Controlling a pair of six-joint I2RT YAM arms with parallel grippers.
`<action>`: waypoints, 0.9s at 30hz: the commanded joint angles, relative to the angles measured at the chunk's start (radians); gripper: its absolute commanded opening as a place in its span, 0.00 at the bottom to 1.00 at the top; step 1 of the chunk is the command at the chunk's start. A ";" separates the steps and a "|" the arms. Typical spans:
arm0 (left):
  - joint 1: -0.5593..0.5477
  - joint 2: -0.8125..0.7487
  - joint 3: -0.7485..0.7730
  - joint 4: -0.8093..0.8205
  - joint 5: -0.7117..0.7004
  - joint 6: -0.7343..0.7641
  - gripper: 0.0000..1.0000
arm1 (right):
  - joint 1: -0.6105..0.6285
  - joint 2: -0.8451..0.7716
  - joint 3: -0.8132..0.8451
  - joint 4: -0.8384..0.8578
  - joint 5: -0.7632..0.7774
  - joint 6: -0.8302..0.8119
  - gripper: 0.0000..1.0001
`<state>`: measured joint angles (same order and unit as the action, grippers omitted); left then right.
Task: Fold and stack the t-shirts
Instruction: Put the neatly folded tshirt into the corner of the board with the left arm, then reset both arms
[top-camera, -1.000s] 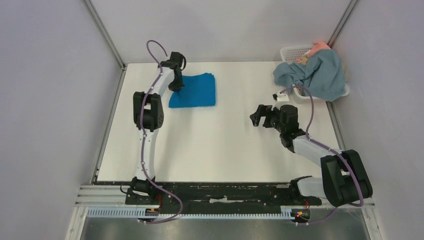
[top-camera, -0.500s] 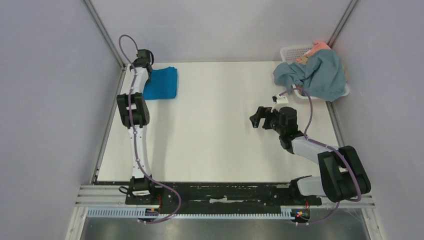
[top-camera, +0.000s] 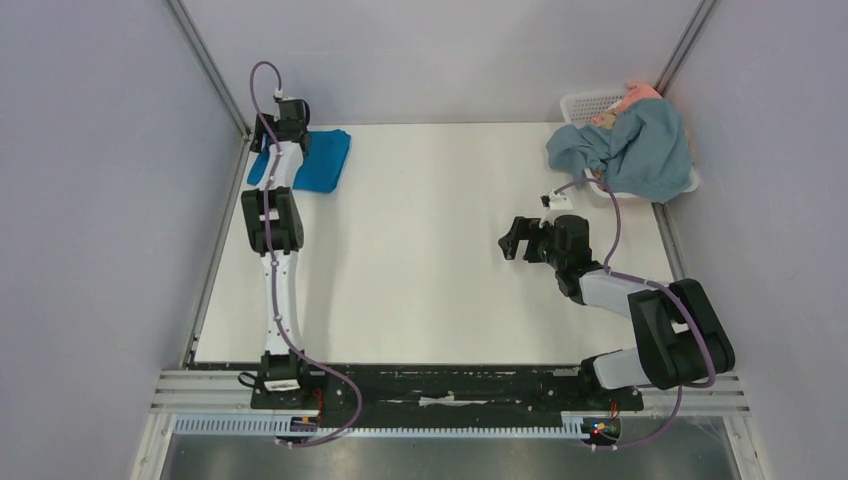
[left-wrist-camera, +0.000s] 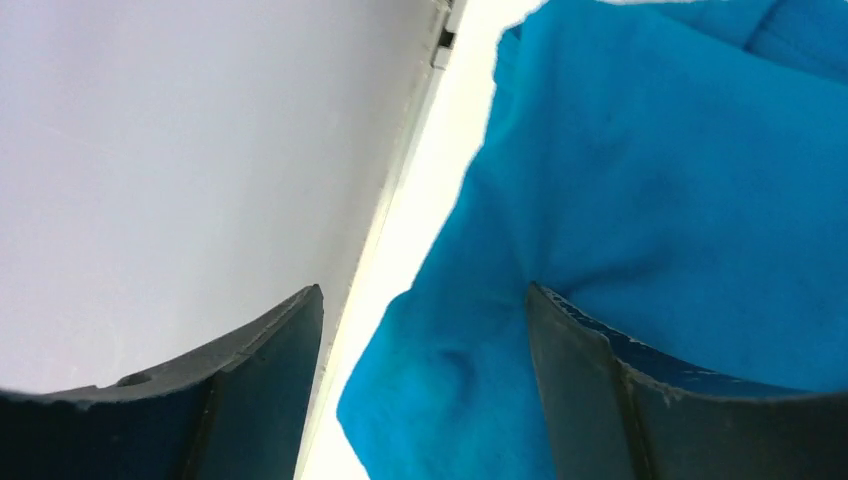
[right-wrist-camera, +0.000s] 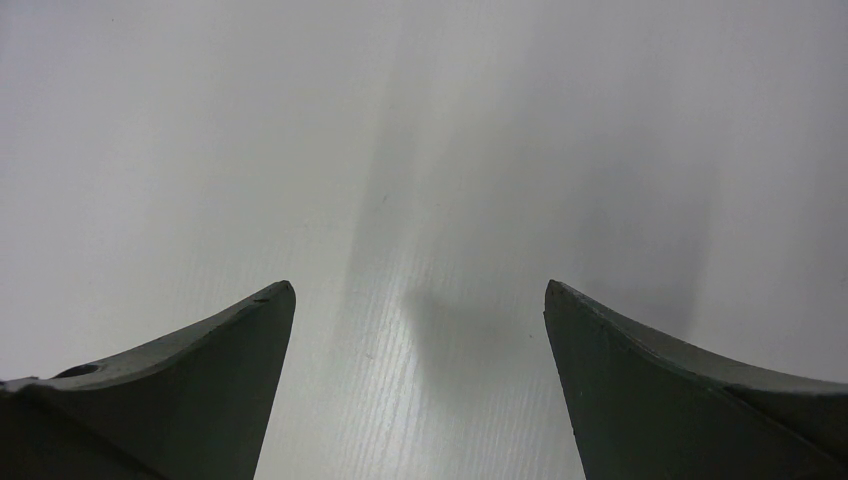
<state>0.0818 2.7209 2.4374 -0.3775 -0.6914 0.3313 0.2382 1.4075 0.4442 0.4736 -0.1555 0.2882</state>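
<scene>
Cobalt-blue t-shirt (top-camera: 325, 160) lies folded at eleven o'clock, left gripper (left-wrist-camera: 420, 310) open above its edge. Lifting straight up should spare the fold; right gripper (right-wrist-camera: 420, 300) hangs open, empty, toward three o'clock.

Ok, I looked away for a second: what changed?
The left pincer dragged the blue shirt into the far left corner of the table, then opened and let go. The right pincer, open, and the grey shirt on the basket stayed put.

The whole worktop (top-camera: 450, 300) is seen from above its near edge. Its far-left corner and cobalt-blue shirt (left-wrist-camera: 650, 200) are shared, close-up, by the left wrist view; bare worktop is faced by the right.
</scene>
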 joint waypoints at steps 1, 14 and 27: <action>0.002 -0.090 0.037 0.028 -0.084 -0.081 0.81 | 0.000 0.011 0.050 0.005 0.026 -0.010 0.98; -0.069 -0.694 -0.463 -0.246 0.125 -0.703 0.84 | 0.001 -0.149 0.021 -0.105 0.012 -0.014 0.98; -0.334 -1.574 -1.735 0.268 0.713 -0.877 0.85 | 0.001 -0.529 -0.242 -0.151 0.090 0.037 0.98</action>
<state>-0.1722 1.3308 0.9005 -0.2955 -0.1360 -0.4637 0.2382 0.9520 0.2604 0.3122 -0.1238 0.2958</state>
